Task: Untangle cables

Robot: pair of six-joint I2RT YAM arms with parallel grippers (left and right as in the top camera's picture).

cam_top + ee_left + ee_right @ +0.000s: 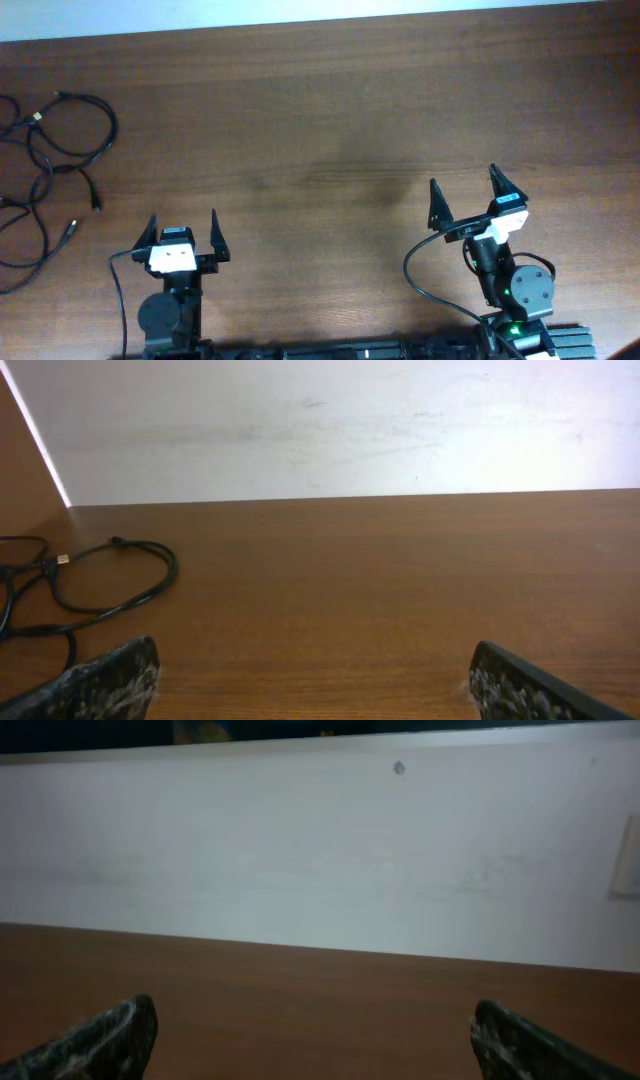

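The cables [55, 160] lie tangled in loose black loops at the far left edge of the wooden table, with small plugs at their ends. In the left wrist view the cables [110, 585] show at the left, one pale-tipped plug among them. My left gripper [184, 222] stands open near the table's front, right of the cables and apart from them, nothing between its fingers [110, 680]. My right gripper [465, 185] is open too, far to the right, over bare wood. The right wrist view shows only its fingertips [510, 1040], table and wall.
A white wall [340, 430] rises behind the table's far edge. Black wires [425, 275] run from both arm bases at the front edge. Bare brown wood [330, 150] stretches between the cables and the right arm.
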